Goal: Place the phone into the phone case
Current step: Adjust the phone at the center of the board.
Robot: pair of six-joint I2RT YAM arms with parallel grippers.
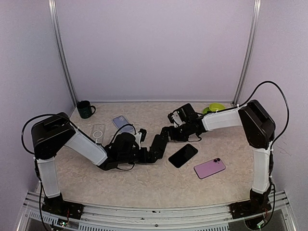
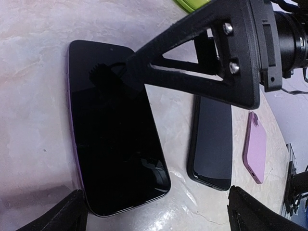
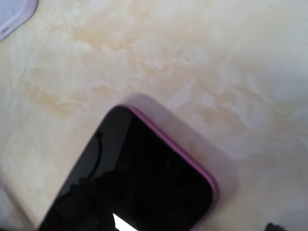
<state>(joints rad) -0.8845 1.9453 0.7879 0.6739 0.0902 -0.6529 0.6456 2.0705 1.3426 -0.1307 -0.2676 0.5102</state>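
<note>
You can see the phone (image 2: 115, 144), a dark screen with a thin purple rim, lying flat on the table (image 2: 29, 57) just in front of your wide-open left claw (image 2: 161, 216), while your right claw (image 1: 167, 138), also spread wide, hangs over its far end.

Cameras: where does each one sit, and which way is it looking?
Top external: above and behind, facing down at the table; left arm and right arm show.
Left wrist: low on the left arm, facing across a purple-edged phone; fingertips of the left tool show at the bottom corners.
Right wrist: on the right arm, facing down, close; almost none of the robot shows.
Shared: both wrist views see that phone.
</note>
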